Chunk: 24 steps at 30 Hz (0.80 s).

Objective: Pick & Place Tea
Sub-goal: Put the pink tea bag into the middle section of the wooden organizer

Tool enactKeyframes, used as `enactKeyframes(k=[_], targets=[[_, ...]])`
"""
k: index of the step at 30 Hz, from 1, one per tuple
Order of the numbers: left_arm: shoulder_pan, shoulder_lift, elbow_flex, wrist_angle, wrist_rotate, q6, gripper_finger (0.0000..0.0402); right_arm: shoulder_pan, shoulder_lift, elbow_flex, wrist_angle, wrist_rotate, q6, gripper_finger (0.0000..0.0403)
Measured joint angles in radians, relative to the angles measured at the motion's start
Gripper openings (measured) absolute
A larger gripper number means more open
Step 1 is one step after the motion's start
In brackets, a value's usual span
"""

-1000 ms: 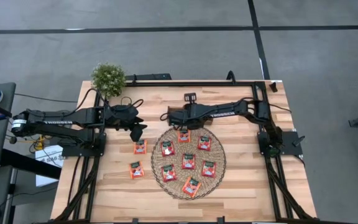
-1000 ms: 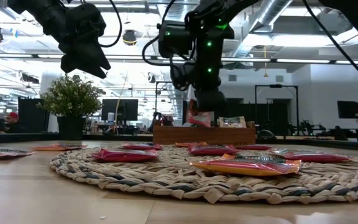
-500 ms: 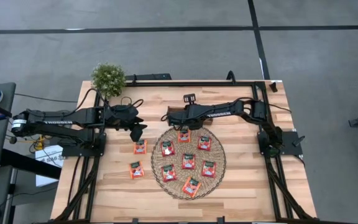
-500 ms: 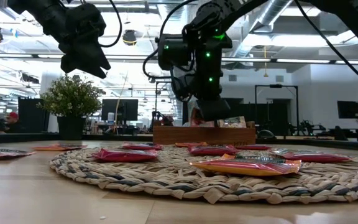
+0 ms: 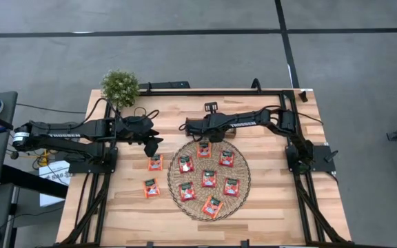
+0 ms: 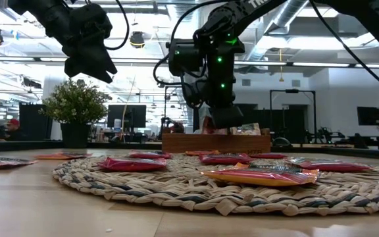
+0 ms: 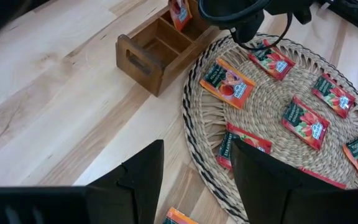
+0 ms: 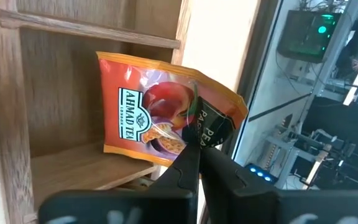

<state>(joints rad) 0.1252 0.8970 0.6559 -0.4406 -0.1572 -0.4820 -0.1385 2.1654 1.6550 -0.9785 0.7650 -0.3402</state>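
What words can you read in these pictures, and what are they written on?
"AHMAD TEA LONDON": on the orange tea sachet that the right claw pinches in the wooden tray.
"TROSSEN": on the left arm, barely readable.
Labels on the sachets on the woven mat: "AHMAD TEA" can be made out.

From overhead I see a light wooden table (image 5: 267, 213) inside a black frame. A round woven mat (image 5: 209, 178) lies at centre with seven red-orange tea sachets (image 5: 209, 178) on it; two more sachets (image 5: 156, 162) lie on bare wood just left of the mat. The right gripper (image 5: 190, 127) sits at the mat's far edge. The left gripper (image 5: 154, 143) hovers near the far-left sachet. A small potted plant (image 5: 120, 87) stands at the far-left corner.
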Motion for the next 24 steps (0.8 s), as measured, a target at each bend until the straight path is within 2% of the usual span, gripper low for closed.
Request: enactKeyframes(k=[14, 24], targets=[[0.0, 0.0, 0.0, 0.0, 0.0, 0.0, 0.0177, -0.001, 0.0, 0.0, -0.001, -0.002, 0.014, 0.0087], [0.0, 0.0, 0.0, 0.0, 0.0, -0.001, 0.0177, 0.023, -0.002, 0.083, -0.06, -0.002, -0.027, 0.0098]])
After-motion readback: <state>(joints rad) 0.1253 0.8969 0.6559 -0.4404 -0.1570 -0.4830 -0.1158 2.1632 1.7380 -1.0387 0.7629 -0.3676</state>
